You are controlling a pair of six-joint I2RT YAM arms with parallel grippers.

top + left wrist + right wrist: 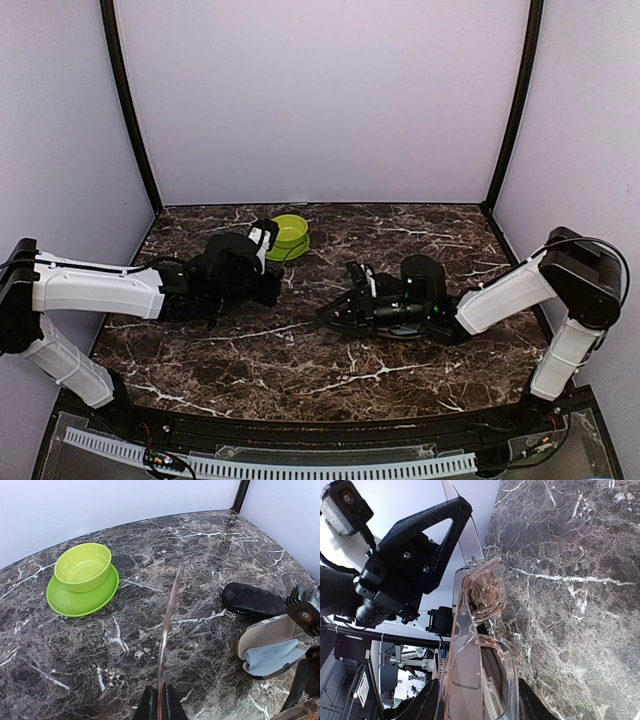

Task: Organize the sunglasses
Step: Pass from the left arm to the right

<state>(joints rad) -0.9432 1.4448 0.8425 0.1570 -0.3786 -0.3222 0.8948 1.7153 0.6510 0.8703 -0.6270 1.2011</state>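
Observation:
The sunglasses (480, 645) with reddish-brown translucent lenses are held above the marble table between both grippers. My right gripper (478, 680) is shut on the lens front, a finger on each side. My left gripper (160, 692) is shut on one thin translucent temple arm (170, 610), which sticks out ahead of the jaws. In the top view the left gripper (272, 290) and the right gripper (335, 312) meet at the table's middle. The black wire-frame pair is out of view.
A green bowl (82, 566) stands on a green plate (65, 602) at the back, also in the top view (290, 232). A black bumpy case (252, 600) lies closed. An open beige case (267, 632) holds a blue cloth (275, 657).

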